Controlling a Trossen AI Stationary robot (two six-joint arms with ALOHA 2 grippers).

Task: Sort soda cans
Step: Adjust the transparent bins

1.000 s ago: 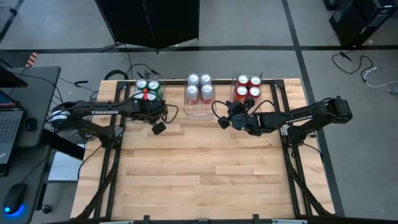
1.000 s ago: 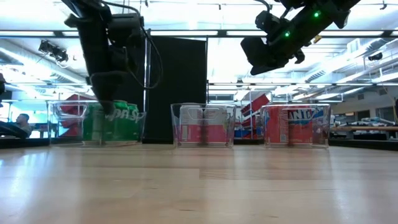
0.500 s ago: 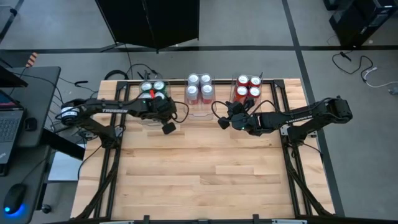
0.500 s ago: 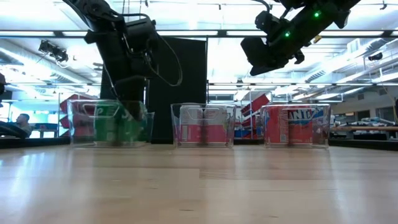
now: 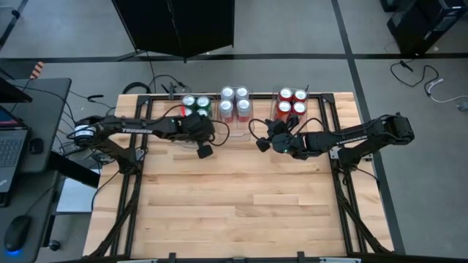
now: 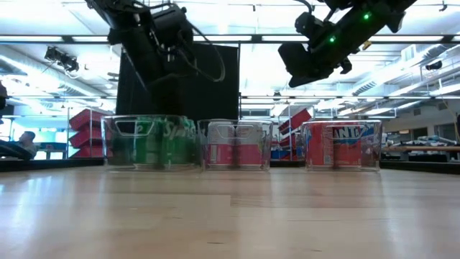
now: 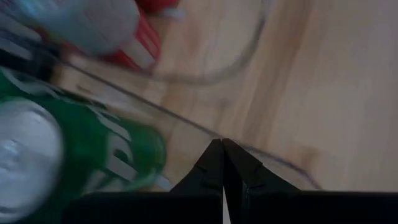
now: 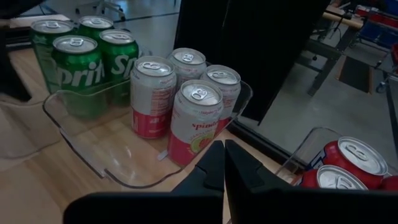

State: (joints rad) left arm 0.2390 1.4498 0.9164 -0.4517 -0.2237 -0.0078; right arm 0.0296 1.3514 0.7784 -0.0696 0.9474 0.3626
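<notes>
Shifted rightward along the desk's (image 5: 241, 190) far edge since a second ago: green cans (image 5: 196, 104) in their bin (image 6: 151, 142), now just beside the middle bin (image 6: 236, 144), pushed by the left hand (image 5: 205, 151). Pressed together, empty, that hand, sitting at the green bin's near wall. From above, visible mostly as can tops: silver-white cans (image 5: 234, 101) in the middle, red cans (image 5: 292, 102) in the right bin (image 6: 342, 144). At desk height, labels and clear walls, bins side by side. Left wrist view: blurred green can (image 7: 74, 155) behind a clear rim. Right hand (image 5: 261, 145) also pressed together, empty, raised near the red bin; its wrist view alone gives all three groups at once.
</notes>
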